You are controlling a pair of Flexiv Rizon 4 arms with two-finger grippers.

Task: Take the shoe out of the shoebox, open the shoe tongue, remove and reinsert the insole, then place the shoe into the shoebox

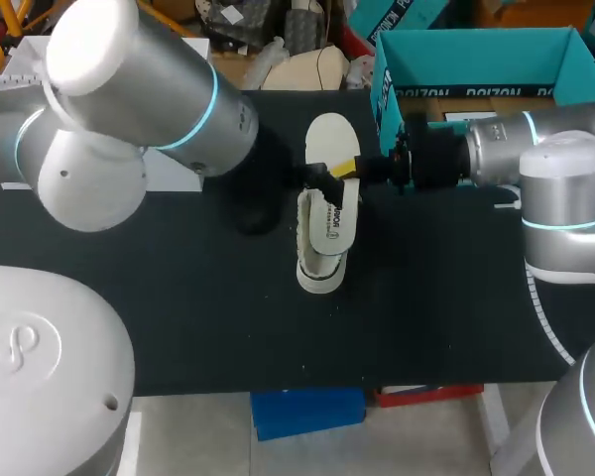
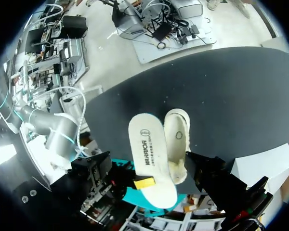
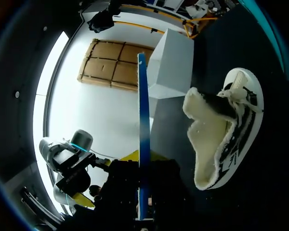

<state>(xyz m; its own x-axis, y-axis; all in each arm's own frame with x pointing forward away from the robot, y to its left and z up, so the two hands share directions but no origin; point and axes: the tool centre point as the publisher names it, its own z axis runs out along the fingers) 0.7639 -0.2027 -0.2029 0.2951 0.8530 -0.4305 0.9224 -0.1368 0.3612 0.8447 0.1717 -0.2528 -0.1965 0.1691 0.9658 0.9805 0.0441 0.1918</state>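
Observation:
A white shoe [image 1: 320, 266] with black side markings and a fleece lining lies on the black table [image 1: 178, 297] near the middle. My right gripper [image 1: 343, 168] is shut on a white insole [image 1: 329, 139], which hangs over the shoe's opening. In the right wrist view the insole [image 3: 142, 144] shows edge-on as a thin blue strip between the fingers, with the shoe [image 3: 229, 139] beside it. The left wrist view looks down on the insole [image 2: 147, 154], the shoe [image 2: 177, 139] and the right gripper's yellow tip [image 2: 144, 183]. My left arm [image 1: 149, 89] hovers left of the shoe, its gripper open and holding nothing.
The open teal shoebox [image 1: 476, 50] stands at the back right, behind my right arm [image 1: 535, 149]. A white box [image 1: 174, 171] sits at the back left under my left arm, also seen as the white box [image 3: 171, 62] beyond the shoe.

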